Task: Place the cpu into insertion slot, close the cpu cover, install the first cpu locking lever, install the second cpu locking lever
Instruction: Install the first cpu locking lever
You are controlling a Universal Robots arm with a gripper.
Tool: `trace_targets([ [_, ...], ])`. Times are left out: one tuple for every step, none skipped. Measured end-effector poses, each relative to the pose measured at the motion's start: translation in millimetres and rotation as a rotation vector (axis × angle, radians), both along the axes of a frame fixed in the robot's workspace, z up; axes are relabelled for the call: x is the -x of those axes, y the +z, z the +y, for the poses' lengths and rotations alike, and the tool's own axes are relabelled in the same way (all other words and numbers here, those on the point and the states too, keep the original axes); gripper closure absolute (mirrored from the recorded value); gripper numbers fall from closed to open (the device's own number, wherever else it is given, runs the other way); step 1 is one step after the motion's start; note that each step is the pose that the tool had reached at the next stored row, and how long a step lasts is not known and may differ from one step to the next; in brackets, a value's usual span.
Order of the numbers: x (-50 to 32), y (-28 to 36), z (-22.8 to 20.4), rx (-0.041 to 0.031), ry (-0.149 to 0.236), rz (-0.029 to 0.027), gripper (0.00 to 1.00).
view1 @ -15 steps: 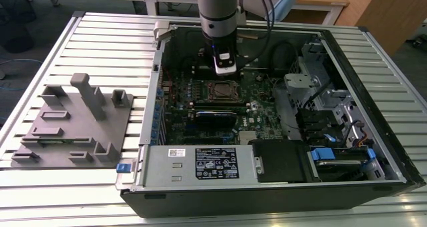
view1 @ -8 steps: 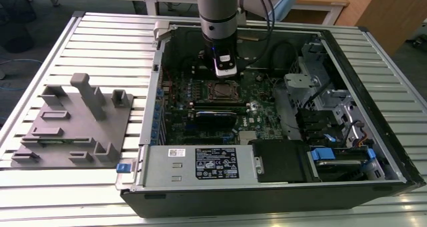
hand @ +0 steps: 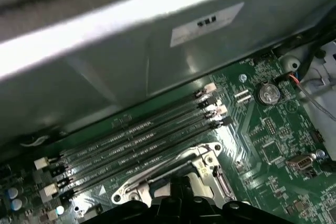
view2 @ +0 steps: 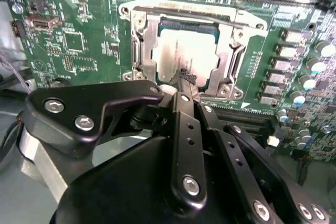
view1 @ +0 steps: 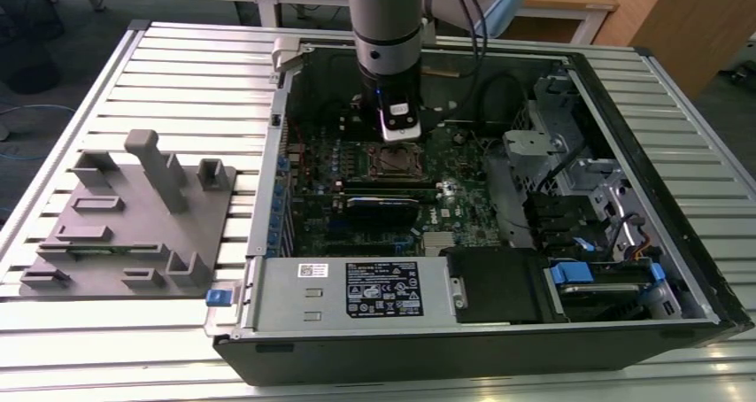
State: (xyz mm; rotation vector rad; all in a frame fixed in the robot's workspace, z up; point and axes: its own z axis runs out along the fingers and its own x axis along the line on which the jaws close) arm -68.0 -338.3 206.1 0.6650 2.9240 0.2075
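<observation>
Already the cpu [view2: 188,51] lies flat in the insertion slot [view2: 157,43], its pale silvery top showing through the square cut-out of the cpu cover [view2: 223,59], which lies down over it; all of this sits in the upper middle of the second wrist view. In the exterior view the socket [view1: 389,160] appears as a small dark square near the centre of the frame, on the green motherboard [view1: 473,203].

Just above that spot hangs the gripper [view2: 184,77], its black fingers [view2: 185,124] drawn together to a narrow tip that points at the lower edge of the chip; nothing can be seen between them, and whether the tip touches the metal cannot be told. In the exterior view the gripper [view1: 398,135] sits at the end of the grey arm [view1: 388,30] that comes down from the top centre of the frame.

Beyond the socket, the first wrist view shows the long memory slots [hand: 142,140] running diagonally across the middle of the frame, with a round coin battery [hand: 269,93] at the right.

Around the board stands the open computer case [view1: 614,119], resting on a slatted metal table [view1: 177,74]. A grey plastic fixture [view1: 130,216] lies at the left of the exterior view, well apart from the case.
</observation>
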Motion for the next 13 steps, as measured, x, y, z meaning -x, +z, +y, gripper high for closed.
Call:
trace_targets([
  [0.0, 0.0, -0.5, 0.0006, 0.0, 0.0, 0.89],
  [0.0, 0.3, -0.7, 0.001, 0.0, 0.0001, 0.89],
  [0.1, 1.3, -0.7, 0.0011, 0.0, 0.0001, 0.89],
  [0.0, 2.9, -0.7, 0.0009, 0.0, 0.0, 0.89],
  [0.0, 5.1, -0.7, 0.0009, 0.0, 0.0, 0.89],
  [0.0, 7.8, -0.7, 0.001, 0.0, 0.0, 0.89],
  [0.0, 10.0, -0.7, 0.0009, 0.0, -0.0001, 0.89],
  [0.0, 11.9, -0.8, 0.001, 0.0, 0.0, 0.89],
  [0.0, 12.5, -0.7, 0.0009, 0.0, -0.0001, 0.89],
  [0.0, 12.5, -0.7, 0.0006, 0.0, -0.0002, 0.89],
  [0.0, 12.5, -0.7, 0.0006, 0.0, -0.0003, 0.89],
  [-0.1, 12.6, -0.7, 0.0006, 0.0, -0.0002, 0.89],
  [0.0, 12.7, -0.7, 0.001, 0.001, -0.0001, 0.89],
])
